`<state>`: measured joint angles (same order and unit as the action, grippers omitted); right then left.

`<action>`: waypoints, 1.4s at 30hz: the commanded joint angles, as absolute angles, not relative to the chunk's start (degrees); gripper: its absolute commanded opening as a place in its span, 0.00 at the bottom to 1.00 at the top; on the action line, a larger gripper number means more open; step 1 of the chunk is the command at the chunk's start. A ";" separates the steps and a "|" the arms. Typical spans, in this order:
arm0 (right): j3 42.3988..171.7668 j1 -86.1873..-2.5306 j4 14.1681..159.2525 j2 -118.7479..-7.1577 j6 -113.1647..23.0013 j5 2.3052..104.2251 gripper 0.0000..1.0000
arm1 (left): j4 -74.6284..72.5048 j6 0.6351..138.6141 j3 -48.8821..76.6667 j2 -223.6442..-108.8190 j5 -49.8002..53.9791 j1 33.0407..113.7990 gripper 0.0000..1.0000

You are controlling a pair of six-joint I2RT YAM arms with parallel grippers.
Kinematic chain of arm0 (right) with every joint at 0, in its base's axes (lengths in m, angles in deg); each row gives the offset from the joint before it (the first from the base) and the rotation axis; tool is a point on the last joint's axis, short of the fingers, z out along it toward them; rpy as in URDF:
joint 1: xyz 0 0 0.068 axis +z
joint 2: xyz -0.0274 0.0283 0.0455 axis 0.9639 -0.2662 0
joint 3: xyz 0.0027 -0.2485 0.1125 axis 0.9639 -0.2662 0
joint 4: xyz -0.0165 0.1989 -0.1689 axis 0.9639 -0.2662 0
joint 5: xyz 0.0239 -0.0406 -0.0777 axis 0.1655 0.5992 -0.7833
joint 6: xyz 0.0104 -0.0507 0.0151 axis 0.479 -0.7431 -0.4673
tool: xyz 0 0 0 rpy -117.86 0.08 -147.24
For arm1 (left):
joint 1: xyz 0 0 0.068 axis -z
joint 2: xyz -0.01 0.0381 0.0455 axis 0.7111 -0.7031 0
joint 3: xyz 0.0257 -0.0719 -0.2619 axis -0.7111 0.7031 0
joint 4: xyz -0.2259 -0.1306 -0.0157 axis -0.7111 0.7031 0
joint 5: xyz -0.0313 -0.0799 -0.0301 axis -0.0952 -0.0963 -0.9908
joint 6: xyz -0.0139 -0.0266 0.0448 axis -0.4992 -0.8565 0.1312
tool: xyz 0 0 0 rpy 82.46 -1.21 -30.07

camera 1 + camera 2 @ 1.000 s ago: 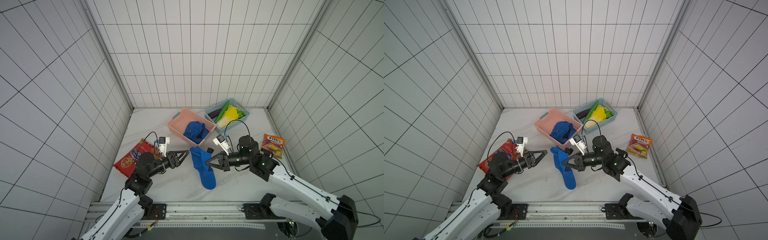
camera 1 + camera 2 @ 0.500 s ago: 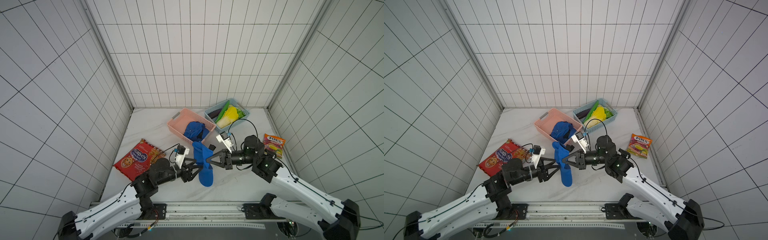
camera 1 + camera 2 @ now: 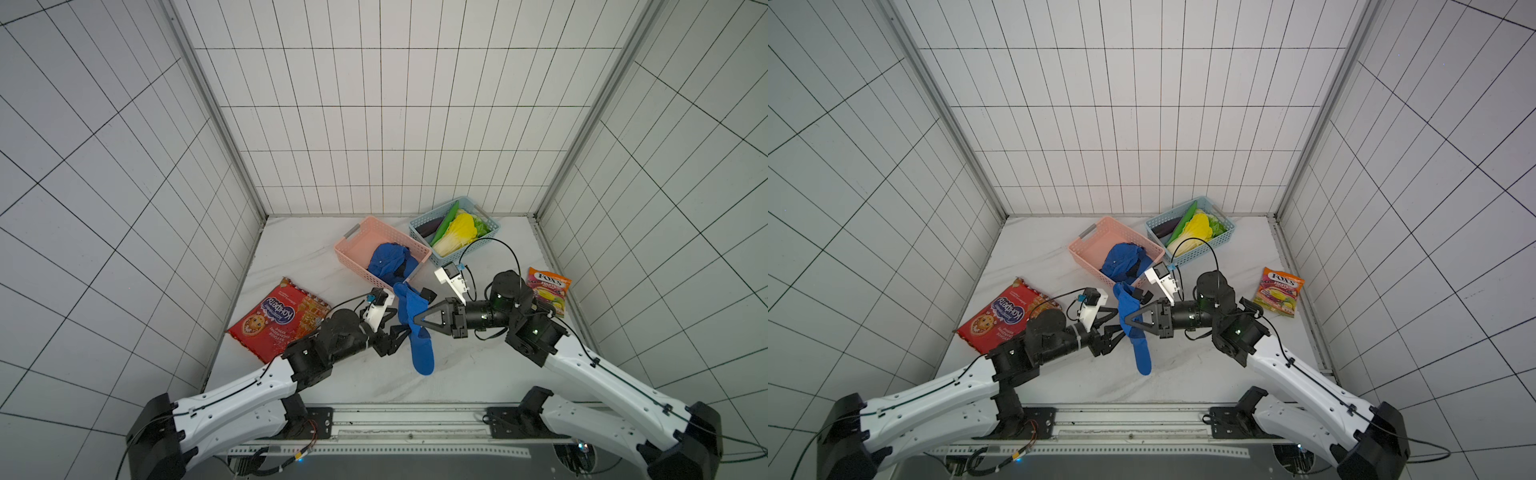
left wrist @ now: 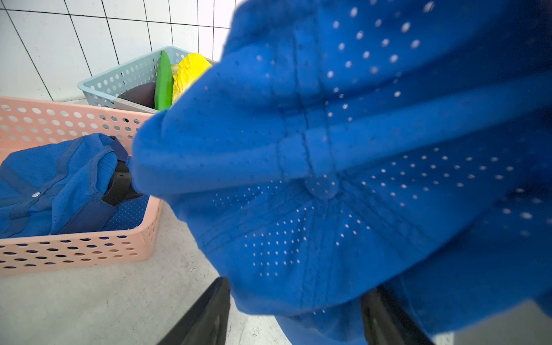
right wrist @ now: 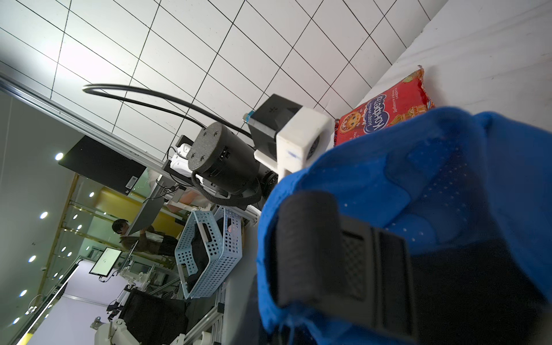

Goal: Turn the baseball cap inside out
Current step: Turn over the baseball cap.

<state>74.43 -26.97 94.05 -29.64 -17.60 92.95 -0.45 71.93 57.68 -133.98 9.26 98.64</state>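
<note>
A blue mesh baseball cap (image 3: pixel 417 332) (image 3: pixel 1136 332) hangs in mid-table, its brim end drooping clear of the tabletop. My right gripper (image 3: pixel 416 322) (image 3: pixel 1128 321) comes in from the right and is shut on the cap's edge. In the right wrist view the cap (image 5: pixel 433 167) hides the jaws. My left gripper (image 3: pixel 400 334) (image 3: pixel 1115 326) reaches in from the left, open. In the left wrist view its two black fingers (image 4: pixel 209 313) stand wide apart on either side of the cap's crown (image 4: pixel 313 149). A black strap (image 3: pixel 430 296) sticks out near the cap's top.
A pink basket (image 3: pixel 353 241) behind the cap holds another blue cap (image 3: pixel 390 259). A light blue basket (image 3: pixel 490 226) of toy vegetables stands at the back right. A red cookie bag (image 3: pixel 278 324) lies at the left, and a candy bag (image 3: pixel 548 291) at the right.
My left arm has swung in from the left and brought its open jaws up around the cap's crown. The right gripper has stayed shut on the cap, which now hangs a little higher.
</note>
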 commanded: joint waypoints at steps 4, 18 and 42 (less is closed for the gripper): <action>76.12 -27.54 96.48 -28.52 -17.03 94.00 0.00 | -4.85 73.93 56.19 -134.76 11.16 99.02 0.68; 75.95 -28.26 95.17 -28.01 -17.45 92.34 0.00 | -10.69 72.56 55.70 -137.52 11.88 99.46 0.25; 69.26 -39.19 101.92 -23.16 -8.36 96.00 0.15 | -8.56 61.96 63.78 -121.81 14.00 99.29 0.00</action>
<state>68.53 -38.62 97.75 -23.26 -10.22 94.67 -9.39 62.14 65.26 -120.54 15.07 99.58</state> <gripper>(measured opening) 0.146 0.047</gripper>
